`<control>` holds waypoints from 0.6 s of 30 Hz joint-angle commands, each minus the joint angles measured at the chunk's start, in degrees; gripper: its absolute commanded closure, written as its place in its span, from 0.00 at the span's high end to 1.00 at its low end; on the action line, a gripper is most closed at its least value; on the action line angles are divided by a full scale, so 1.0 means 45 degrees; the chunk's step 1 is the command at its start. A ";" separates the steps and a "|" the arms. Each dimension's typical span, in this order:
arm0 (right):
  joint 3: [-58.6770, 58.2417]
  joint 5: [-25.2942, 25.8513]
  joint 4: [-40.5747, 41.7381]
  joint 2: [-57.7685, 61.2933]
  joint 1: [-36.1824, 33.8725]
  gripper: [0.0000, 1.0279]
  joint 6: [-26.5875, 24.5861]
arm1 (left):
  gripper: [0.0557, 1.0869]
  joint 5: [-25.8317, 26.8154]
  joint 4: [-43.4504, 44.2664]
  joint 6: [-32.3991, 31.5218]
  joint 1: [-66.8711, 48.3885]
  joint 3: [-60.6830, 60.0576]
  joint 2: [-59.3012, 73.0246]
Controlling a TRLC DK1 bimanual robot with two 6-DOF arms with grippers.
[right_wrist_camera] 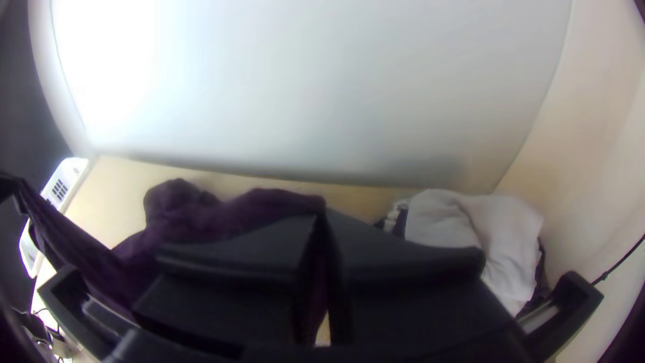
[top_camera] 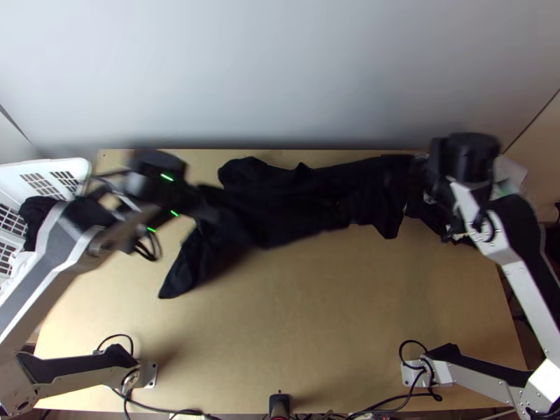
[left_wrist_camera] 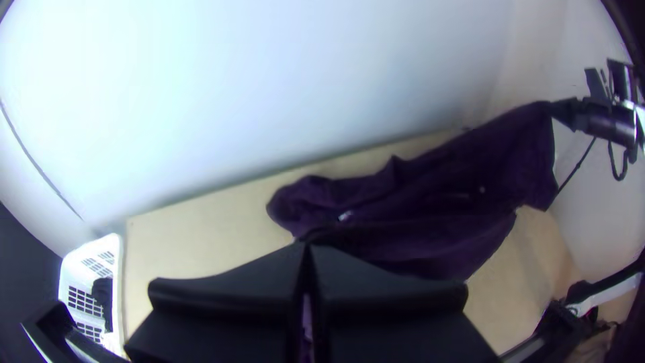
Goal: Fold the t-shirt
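Across the upper middle of the top view, the black t-shirt (top_camera: pixel 280 210) lies bunched lengthwise, its ends raised and its middle sagging toward the table (top_camera: pixel 301 322). The left gripper (left_wrist_camera: pixel 306 247) is closed on one end; the right gripper (right_wrist_camera: pixel 324 218) is closed on the other. Which hem or sleeve each one pinches cannot be told. Expect light, limp fabric that drapes freely and holds no shape unsupported. Recommended grip points are two matching corners, shoulders or bottom hem, with even tension to draw out the creases. A loose flap points to the lower left and may fold under during laying. At the right end of the table, a pile of light and dark cloth (right_wrist_camera: pixel 497 235) sits near the right gripper and could snag the garment. At the left edge stands a white basket (top_camera: pixel 73 166) with dark cloth (top_camera: pixel 35 213) inside. Cables (top_camera: pixel 168 408) run along the bottom edge, well apart from the garment.
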 commanded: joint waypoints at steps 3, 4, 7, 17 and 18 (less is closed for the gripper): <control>0.3311 0.0428 -0.0940 0.0068 -0.0385 0.03 -0.0112 | 0.04 -0.0009 -0.0124 0.0952 0.1880 0.4375 -0.0049; 0.3624 0.0526 -0.0999 0.0088 -0.0385 0.03 -0.0112 | 0.04 -0.0068 -0.0104 0.1030 0.1997 0.4805 0.0009; 0.4405 0.0780 -0.0999 0.0068 -0.0385 0.03 -0.0190 | 0.04 -0.0419 -0.0046 0.1264 0.2173 0.5996 0.0165; 0.7295 0.1483 -0.0237 0.0205 -0.0092 0.03 -0.1245 | 0.04 -0.0986 0.2923 0.3511 0.2114 0.6660 -0.0752; 0.7432 0.1620 0.0017 0.0186 0.0044 0.03 -0.1557 | 0.04 -0.0986 0.3197 0.3686 0.2095 0.6660 -0.0831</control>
